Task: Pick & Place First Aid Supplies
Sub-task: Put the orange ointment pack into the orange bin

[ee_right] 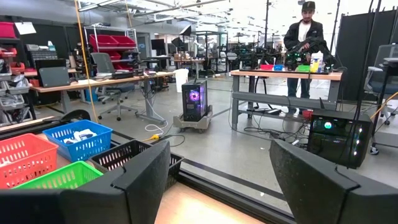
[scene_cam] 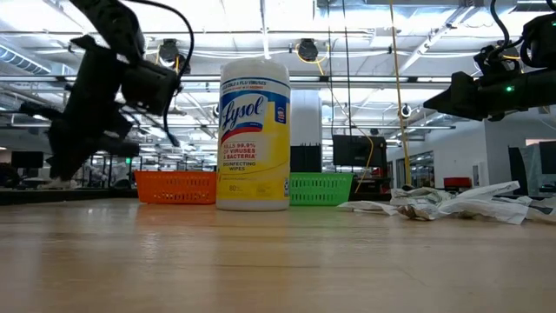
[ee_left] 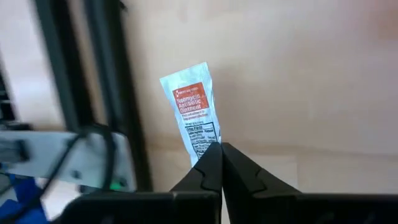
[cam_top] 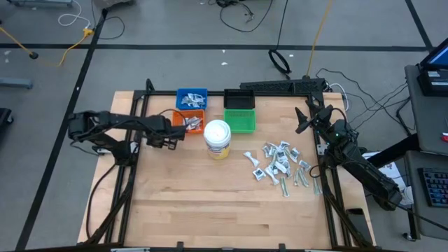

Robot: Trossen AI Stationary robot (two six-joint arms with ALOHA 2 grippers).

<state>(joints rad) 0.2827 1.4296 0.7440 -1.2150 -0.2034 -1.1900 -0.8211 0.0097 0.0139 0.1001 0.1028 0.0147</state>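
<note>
My left tool is pressed together, pinching an antibiotic ointment packet by its end, long axis pointing straight ahead. The orange bin lies just beside it. My right tool waits spread.

"Lysol Disinfecting Wipes" on the yellow-labelled jar; "Antibiotic Ointment" on the white-and-orange packet
</note>
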